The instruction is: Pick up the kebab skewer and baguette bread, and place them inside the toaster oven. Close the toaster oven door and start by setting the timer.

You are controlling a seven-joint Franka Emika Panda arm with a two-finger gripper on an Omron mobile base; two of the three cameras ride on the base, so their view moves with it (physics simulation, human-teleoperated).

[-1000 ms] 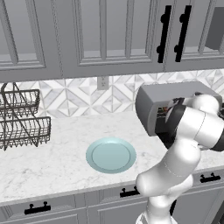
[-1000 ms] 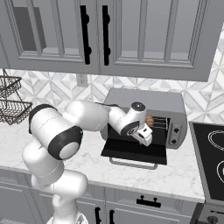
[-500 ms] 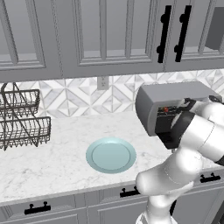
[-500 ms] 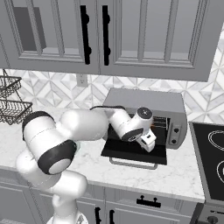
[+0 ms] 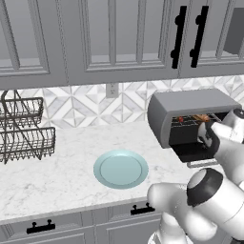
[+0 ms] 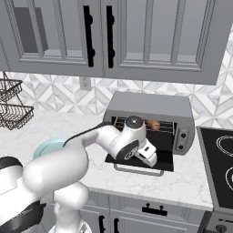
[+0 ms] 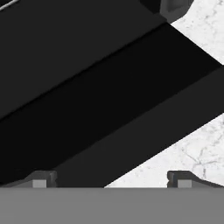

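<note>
The toaster oven (image 6: 152,107) stands on the counter with its door (image 6: 166,160) dropped flat, the silver handle (image 6: 138,171) at the front. On the wire rack inside lies the golden-brown baguette bread (image 6: 154,124), also visible as an orange shape (image 5: 203,117). Beside it are the small red chunks of the kebab skewer (image 5: 181,119). My gripper (image 6: 153,160) hovers low over the open door, angled down, jaws open and holding nothing. In the hand view the gripper (image 7: 111,179) faces the dark door panel (image 7: 100,100), with its fingertips (image 7: 41,179) wide apart.
A pale blue plate (image 5: 120,168) lies on the marble counter left of the oven. A wire dish rack (image 5: 24,128) stands at the far left. A black stovetop (image 6: 218,168) sits right of the oven, whose control knobs (image 6: 182,139) face forward. Cabinets hang overhead.
The hand has drawn back from the oven opening and dropped lower over the open door, staying open. Bread and skewer rest on the rack.
</note>
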